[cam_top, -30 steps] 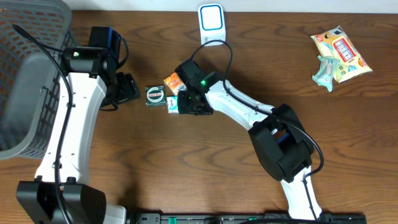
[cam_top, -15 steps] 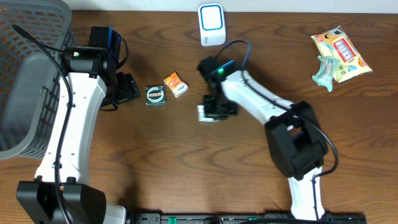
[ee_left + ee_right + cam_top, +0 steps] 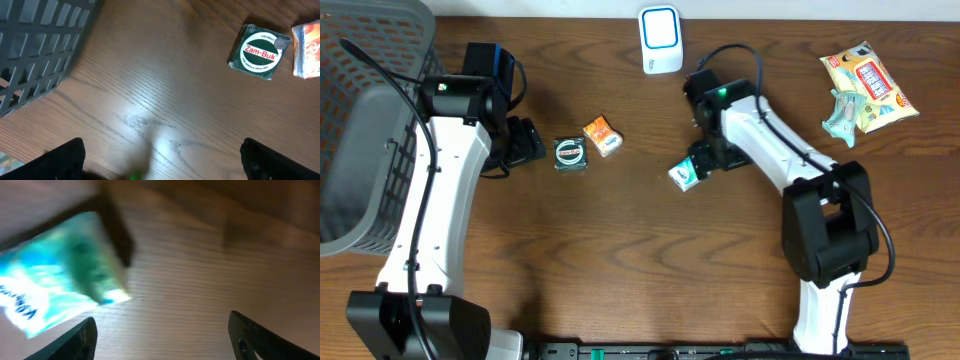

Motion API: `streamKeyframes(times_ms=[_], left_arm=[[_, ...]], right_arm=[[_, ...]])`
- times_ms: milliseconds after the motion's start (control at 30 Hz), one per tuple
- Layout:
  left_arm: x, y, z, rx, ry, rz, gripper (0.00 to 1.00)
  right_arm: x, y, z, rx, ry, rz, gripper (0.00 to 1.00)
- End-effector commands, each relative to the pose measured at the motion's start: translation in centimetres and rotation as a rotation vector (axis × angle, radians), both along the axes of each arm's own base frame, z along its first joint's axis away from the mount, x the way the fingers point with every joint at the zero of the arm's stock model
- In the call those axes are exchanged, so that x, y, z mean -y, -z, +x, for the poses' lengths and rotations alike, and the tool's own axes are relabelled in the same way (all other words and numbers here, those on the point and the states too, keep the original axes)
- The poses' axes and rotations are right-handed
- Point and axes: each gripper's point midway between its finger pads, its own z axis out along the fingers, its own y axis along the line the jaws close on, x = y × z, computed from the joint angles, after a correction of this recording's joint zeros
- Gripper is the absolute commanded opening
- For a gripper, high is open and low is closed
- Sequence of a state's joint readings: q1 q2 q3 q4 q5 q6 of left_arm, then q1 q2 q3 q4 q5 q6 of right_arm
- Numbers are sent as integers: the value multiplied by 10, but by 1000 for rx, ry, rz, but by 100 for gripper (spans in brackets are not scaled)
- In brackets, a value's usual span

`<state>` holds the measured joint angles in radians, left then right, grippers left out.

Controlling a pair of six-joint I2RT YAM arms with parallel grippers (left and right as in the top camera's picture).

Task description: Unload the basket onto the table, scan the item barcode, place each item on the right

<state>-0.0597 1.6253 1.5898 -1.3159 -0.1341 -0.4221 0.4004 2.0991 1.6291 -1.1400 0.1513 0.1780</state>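
The counter (image 3: 620, 270) is dark brown wood with a strong grain, and in the left wrist view a pale glare sits on it. Along its far edge a thin strip of light wall shows; nothing more of the room is in view.

The small green-and-white box (image 3: 685, 175) lies on the counter right of centre, near of the white scanner (image 3: 661, 40), which stands at the far edge. The right pincer (image 3: 703, 160) hangs just beside the box, on its far right side. In the right wrist view the fingers stand wide apart, with bare wood between them. The box (image 3: 60, 275), blurred, lies off to the left, outside the right pincer (image 3: 162, 335), so nothing is gripped.

The left pincer (image 3: 525, 142) is on the left side of the counter, spread fully and empty (image 3: 162, 160). Just right of it lie a dark green Zam-Buk tin (image 3: 570, 153) (image 3: 260, 51) and a small orange packet (image 3: 603, 136), close together. A grey slatted basket (image 3: 370, 120) fills the far left corner. A yellow snack packet (image 3: 865, 85) lies at the far right, with a small turquoise packet touching it.
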Motion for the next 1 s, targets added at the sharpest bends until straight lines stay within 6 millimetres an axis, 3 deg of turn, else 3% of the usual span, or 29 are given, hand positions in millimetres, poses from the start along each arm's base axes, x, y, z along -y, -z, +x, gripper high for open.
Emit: streamKeyframes(times_ms=[0,100,233,300,533,700,967], left_arm=[[-3,2,-1,-11,-10,9,98],[-3,2,-1,-11,-10,9,98],[-3,2,-1,-11,-10,9,98],[-3,2,-1,-11,-10,9,97],[-3,2,-1,-11,-10,9,98],[-3,2,-1,-11,-10,9,97],[-3,2,-1,-11,-10,9,98]], right_arm=[[-26,-5,-12,-54,132,183,77],[-57,-10,-24,-150,148,378,74],[-78,-18,-33,-211,152,504,64],[-79,-18,-33,-212,161,505,56],[-63,-9,-30,-212,413,435,56],[-58,10,-30,-203,556,420,58],[-54,29,-15,-137,593,466,57]])
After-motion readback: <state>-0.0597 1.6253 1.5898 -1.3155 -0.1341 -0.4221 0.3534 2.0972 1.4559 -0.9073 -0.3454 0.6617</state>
